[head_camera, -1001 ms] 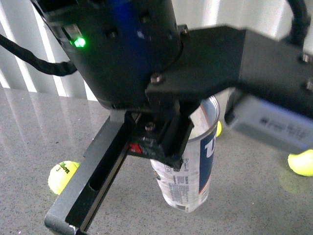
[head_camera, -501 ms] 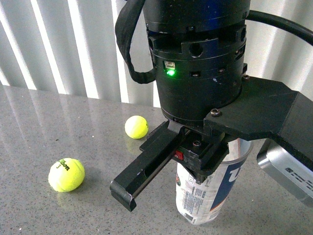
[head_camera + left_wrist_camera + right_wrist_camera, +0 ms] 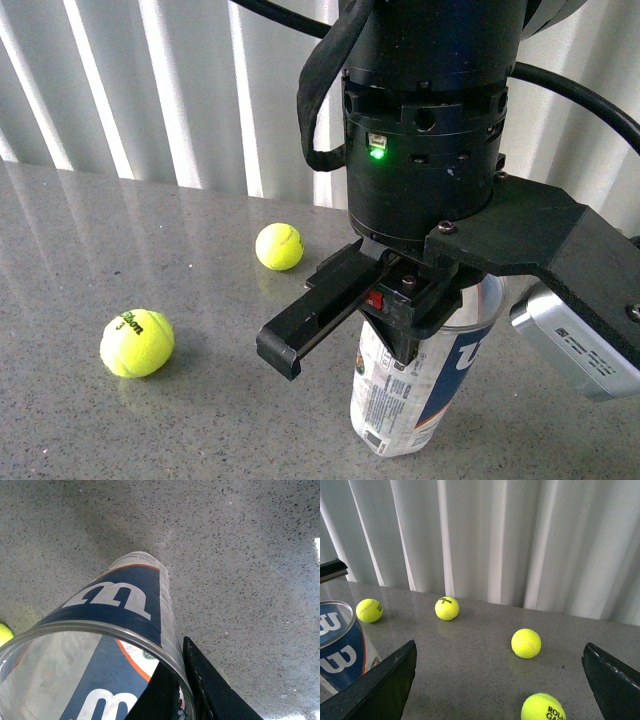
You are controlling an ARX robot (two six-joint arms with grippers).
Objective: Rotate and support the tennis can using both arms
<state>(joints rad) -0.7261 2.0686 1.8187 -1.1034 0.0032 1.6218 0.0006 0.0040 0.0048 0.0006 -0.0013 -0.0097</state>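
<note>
The tennis can (image 3: 415, 395) stands on the grey table, leaning a little, its open mouth upward and its navy-and-white label facing right. My left gripper (image 3: 402, 330) comes down from above and is shut on the can's rim. In the left wrist view one finger (image 3: 160, 697) sits inside the clear wall of the tennis can (image 3: 125, 595) and the other outside it. My right gripper (image 3: 500, 690) is open with nothing between its fingers (image 3: 385, 685); the tennis can (image 3: 340, 645) shows beside one of them. The right arm does not show in the front view.
Two yellow-green tennis balls lie left of the can, one near (image 3: 137, 342) and one farther back (image 3: 279, 246). Several balls (image 3: 526, 643) dot the table in the right wrist view. White vertical blinds (image 3: 150, 90) close off the back. A grey camera box (image 3: 570, 345) hangs off the left wrist.
The left wrist has turned and lifted away from the camera, still holding the can. The can has shifted slightly right, and the farther ball has come into view.
</note>
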